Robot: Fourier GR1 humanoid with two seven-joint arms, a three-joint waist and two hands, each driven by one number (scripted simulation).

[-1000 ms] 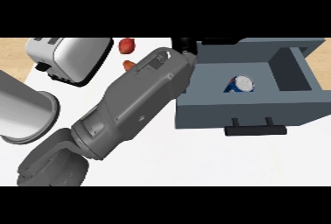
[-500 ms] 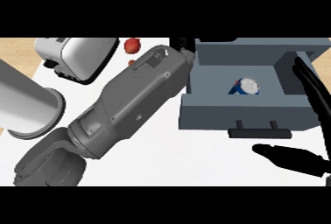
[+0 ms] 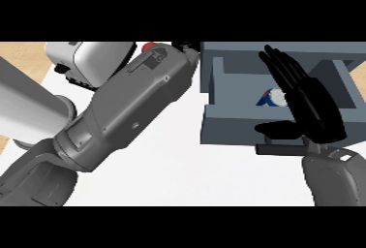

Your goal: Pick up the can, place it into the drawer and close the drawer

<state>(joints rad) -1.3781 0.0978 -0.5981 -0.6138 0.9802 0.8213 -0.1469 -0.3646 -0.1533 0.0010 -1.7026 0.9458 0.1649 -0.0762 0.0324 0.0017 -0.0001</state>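
Blue-and-white can lies inside your open grey drawer.
Your right hand hovers above it, fingers straight and apart; your left hand is out of sight.

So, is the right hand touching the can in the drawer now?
Cannot tell. In the head view the open right hand overlaps the can inside the drawer, hiding any gap or contact.

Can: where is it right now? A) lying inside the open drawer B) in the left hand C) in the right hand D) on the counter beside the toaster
A: the can lies inside the open grey drawer, partly hidden behind the straight fingers of the right hand, which hold nothing.
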